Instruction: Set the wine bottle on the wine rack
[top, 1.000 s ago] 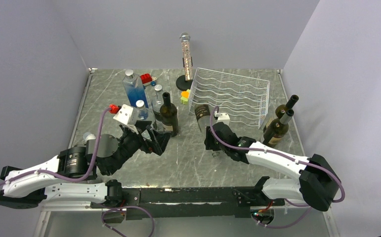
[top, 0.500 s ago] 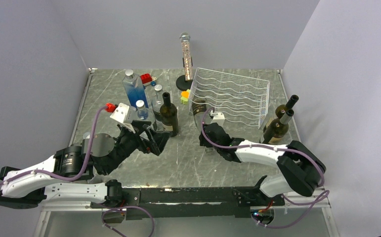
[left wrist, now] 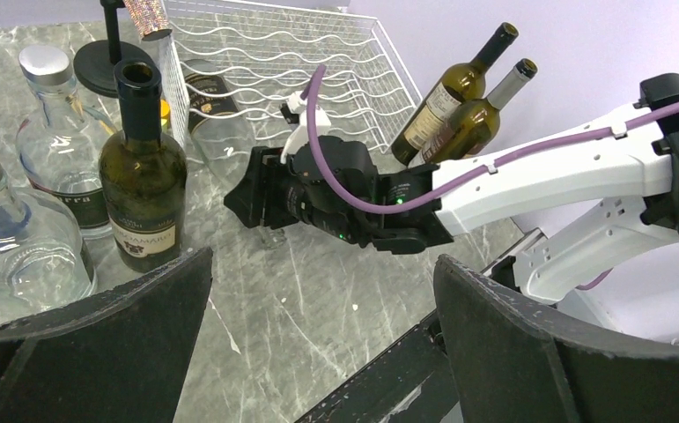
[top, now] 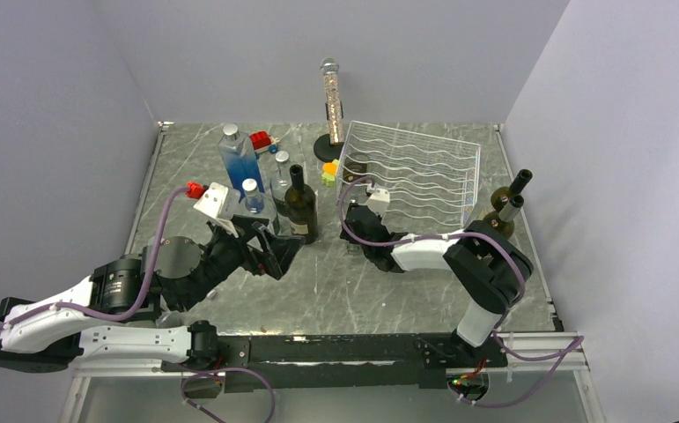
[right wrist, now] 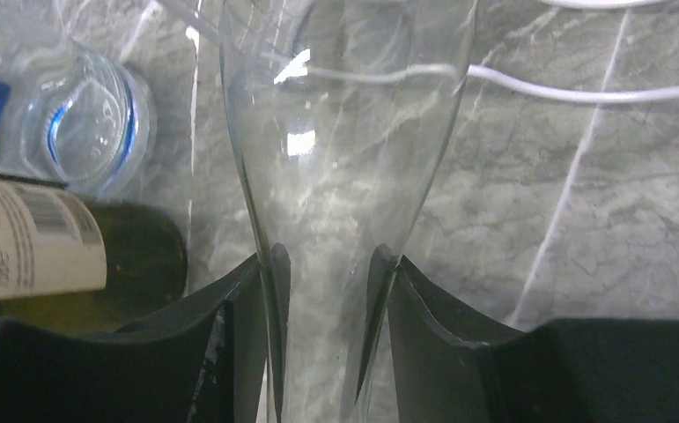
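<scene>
My right gripper (top: 359,231) is shut on the neck of a clear glass wine bottle (right wrist: 344,132) with a dark label (top: 355,169). The bottle lies tilted, and its base end reaches in among the wires at the near left corner of the white wire wine rack (top: 419,167). It also shows in the left wrist view (left wrist: 212,119), against the rack (left wrist: 274,53). In the right wrist view the gripper (right wrist: 327,264) pinches the neck from both sides. My left gripper (top: 269,251) is open and empty, high beside an upright dark green bottle (top: 301,207).
Two dark bottles (top: 503,216) lean right of the rack. A blue bottle (top: 240,159) and clear bottles (top: 280,181) stand at the left. A tall glittery stand (top: 331,97) and small coloured blocks (top: 328,172) are to the left of the rack.
My right gripper has carried the clear bottle away from me and a little left, pushing its base into the rack while the elbow folded. The left arm has hardly moved.
</scene>
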{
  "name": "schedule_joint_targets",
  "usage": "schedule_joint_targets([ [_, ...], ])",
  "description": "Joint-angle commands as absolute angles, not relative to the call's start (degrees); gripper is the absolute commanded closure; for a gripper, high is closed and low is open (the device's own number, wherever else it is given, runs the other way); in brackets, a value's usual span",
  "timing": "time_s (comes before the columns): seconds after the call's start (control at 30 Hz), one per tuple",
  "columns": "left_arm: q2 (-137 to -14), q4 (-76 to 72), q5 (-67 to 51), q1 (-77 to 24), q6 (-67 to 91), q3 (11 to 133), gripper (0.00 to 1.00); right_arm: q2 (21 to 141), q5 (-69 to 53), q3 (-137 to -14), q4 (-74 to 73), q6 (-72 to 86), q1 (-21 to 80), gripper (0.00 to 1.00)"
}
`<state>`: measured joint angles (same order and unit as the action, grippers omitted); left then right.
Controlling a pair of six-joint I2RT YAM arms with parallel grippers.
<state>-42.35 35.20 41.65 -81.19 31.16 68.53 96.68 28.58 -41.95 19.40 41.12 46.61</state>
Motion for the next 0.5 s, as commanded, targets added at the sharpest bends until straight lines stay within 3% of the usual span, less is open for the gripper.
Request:
schedule_joint_targets([
  [0.0, -42.43, 36.04, 40.85, -81.02, 32.34, 71.46, 0.01, 96.76, 30.54, -48.58, 32.05, 43.82, 44.49, 1.00],
  [0.47, -43.38, 41.08, 40.10, -81.05, 34.00, 74.25, 0.01, 103.41, 23.57, -56.06, 32.69, 43.10, 39.55, 1.00],
])
